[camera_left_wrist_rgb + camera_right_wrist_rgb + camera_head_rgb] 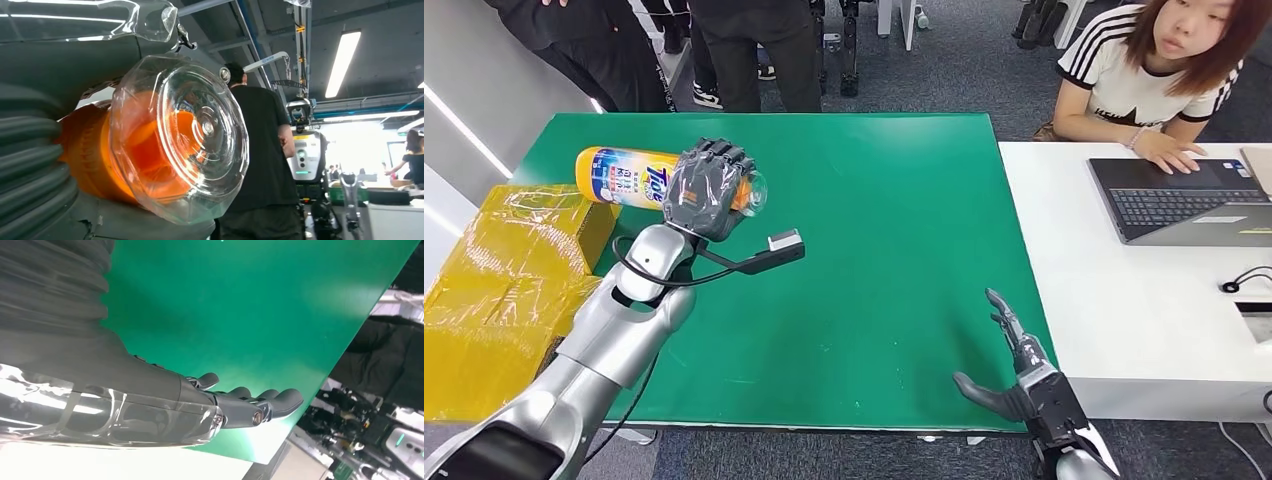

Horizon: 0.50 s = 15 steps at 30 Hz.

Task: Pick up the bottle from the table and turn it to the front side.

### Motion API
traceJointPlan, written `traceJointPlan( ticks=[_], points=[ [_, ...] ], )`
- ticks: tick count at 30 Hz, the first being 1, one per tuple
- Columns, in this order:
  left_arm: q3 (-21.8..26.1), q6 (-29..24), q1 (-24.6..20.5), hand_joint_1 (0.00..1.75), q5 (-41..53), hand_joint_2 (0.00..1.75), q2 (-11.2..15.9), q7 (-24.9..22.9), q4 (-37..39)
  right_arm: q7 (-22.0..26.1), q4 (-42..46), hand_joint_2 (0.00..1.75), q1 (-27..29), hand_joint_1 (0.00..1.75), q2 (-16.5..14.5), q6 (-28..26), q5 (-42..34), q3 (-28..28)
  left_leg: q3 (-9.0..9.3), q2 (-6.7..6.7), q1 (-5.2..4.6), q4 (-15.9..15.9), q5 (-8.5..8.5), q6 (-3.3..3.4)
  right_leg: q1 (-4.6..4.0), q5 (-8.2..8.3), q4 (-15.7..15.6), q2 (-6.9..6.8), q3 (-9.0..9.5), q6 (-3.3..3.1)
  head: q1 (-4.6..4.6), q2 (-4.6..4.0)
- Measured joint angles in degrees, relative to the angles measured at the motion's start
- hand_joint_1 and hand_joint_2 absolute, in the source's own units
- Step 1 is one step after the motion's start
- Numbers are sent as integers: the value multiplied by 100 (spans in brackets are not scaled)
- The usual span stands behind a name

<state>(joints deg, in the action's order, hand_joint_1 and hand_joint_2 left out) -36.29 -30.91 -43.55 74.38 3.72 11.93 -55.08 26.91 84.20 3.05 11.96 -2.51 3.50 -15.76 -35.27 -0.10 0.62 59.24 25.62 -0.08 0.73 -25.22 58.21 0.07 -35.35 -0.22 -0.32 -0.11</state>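
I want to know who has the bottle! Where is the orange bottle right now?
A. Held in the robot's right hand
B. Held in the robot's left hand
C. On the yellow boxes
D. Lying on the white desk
B: the left hand grips the bottle above the green table, while the right hand holds nothing, fingers spread.
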Motion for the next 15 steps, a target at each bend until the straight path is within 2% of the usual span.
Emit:
traceJointPlan(
  ticks=[9, 15],
  points=[
    [-218, 133, -301, 175, 731, 175, 172, -643, 631, -17, 390, 175, 437, 0, 128, -199, -77, 130, 0, 3, 0, 0, 2, -2, 0, 0, 0, 3, 0, 0, -1, 0],
    [-226, 133, -301, 175, 834, 175, 309, -752, 826, -25, 552, 175, 622, 0, 151, -244, -77, 204, 0, 4, 1, -1, 3, -3, -1, -2, 1, 3, -1, 0, -1, 0]
  ],
)
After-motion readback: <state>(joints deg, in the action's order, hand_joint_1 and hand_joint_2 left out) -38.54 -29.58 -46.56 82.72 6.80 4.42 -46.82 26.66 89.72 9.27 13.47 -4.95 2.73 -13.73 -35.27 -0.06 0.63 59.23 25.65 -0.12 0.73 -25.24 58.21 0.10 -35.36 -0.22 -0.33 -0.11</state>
